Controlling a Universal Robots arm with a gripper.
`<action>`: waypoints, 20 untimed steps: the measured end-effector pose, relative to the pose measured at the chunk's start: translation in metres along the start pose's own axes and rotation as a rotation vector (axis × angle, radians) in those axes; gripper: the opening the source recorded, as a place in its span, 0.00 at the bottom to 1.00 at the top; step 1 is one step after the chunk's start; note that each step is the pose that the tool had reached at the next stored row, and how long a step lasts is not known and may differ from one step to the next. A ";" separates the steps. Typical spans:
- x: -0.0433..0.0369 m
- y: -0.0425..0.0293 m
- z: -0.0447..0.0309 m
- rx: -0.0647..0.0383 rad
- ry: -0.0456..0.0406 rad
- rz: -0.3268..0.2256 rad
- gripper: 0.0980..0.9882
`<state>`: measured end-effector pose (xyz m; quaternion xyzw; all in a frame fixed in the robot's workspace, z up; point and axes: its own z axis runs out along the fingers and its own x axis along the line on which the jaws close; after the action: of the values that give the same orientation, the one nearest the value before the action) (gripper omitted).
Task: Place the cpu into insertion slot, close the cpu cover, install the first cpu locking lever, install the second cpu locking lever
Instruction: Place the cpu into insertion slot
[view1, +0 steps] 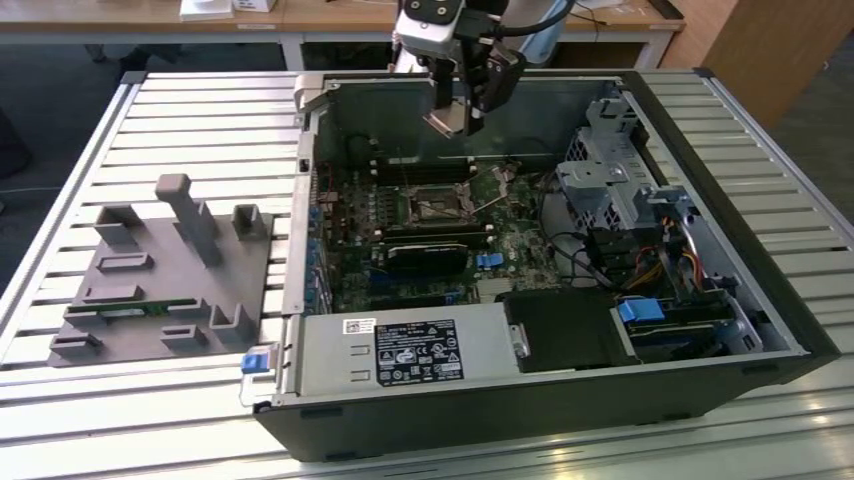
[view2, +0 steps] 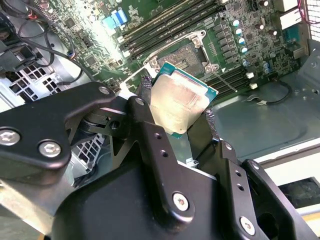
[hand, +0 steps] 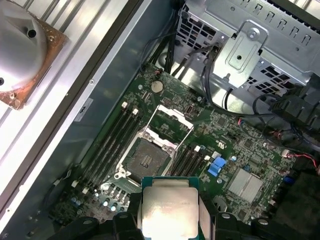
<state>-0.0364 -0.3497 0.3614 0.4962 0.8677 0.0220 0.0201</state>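
Observation:
My gripper (view1: 457, 118) hangs above the open computer case, shut on the cpu (view1: 447, 123). The cpu (view2: 182, 102) is a flat square chip with a dull silver top and a green edge, pinched on two opposite sides by my black fingers (view2: 145, 90). It is held tilted, well above the board. The insertion slot (hand: 145, 158) lies bare on the green motherboard, a dark square socket in a silver rim, and shows as well in the exterior view (view1: 434, 206). The cpu cover (hand: 173, 121) stands swung up off the slot at its far edge. The cpu (hand: 168, 212) sits well above the slot.
A grey fixture block (view1: 160, 270) stands on the slatted table at the exterior view's left. Inside the case are a power supply (view1: 400, 350), a metal drive cage (view1: 614, 190), a black card (view1: 427, 255) and memory slots (hand: 112, 142). A silver robot base on a brown plate stands outside the case wall.

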 end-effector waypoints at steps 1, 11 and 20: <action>0.0000 0.0000 0.0000 0.000 -0.0005 0.002 0.49; 0.0000 0.0000 0.0003 0.004 -0.0069 0.025 0.49; 0.0000 0.0000 0.0006 0.005 -0.0106 0.047 0.49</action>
<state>-0.0364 -0.3497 0.3608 0.5168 0.8556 0.0176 0.0229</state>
